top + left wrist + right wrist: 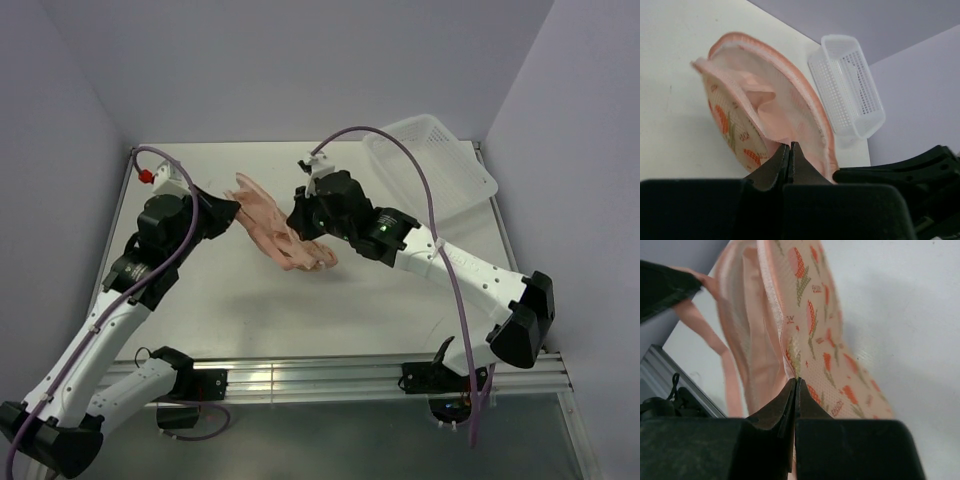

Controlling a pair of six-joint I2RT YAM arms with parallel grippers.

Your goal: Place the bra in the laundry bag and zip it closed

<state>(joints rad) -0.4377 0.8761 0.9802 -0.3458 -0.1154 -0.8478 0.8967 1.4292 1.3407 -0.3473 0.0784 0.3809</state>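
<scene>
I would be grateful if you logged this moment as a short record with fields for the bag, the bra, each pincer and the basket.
laundry bag: stretched between both pincers, mouth gaping, unzipped
bra: pale peach fabric, inside the bag
left pincer: shut on the bag's edge
right pincer: shut on the bag's rim beside the printed side
basket: white lattice, far right of the table, apart from the bag

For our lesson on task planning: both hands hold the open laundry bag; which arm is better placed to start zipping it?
Probably right: the right hand pinches the laundry bag along its zipper edge; the left hand anchors the gaping mouth. No pull visible.
</scene>
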